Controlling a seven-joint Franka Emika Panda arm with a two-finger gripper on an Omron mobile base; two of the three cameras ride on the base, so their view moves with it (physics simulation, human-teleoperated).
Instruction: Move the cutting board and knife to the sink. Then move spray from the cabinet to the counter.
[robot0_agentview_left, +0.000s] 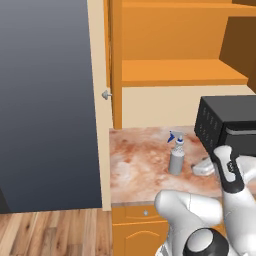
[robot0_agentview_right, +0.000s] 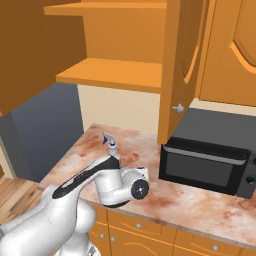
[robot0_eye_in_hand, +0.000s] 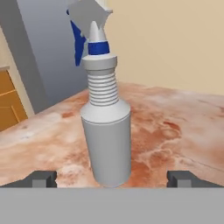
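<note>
Hand (robot0_eye_in_hand: 112, 178) spread, fingertips straddling upright spray (robot0_eye_in_hand: 107, 144) on counter (robot0_eye_in_hand: 175, 131); nozzle top cropped.

Glossy white rounded arm (robot0_agentview_right: 55, 215) segments, black joint bands and caps, dark grey fingertips (robot0_eye_in_hand: 41, 178)

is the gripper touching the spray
Apart. In the hand view the spray stands upright on the counter, and the gripper is open, with a fingertip well clear on either side.
</note>
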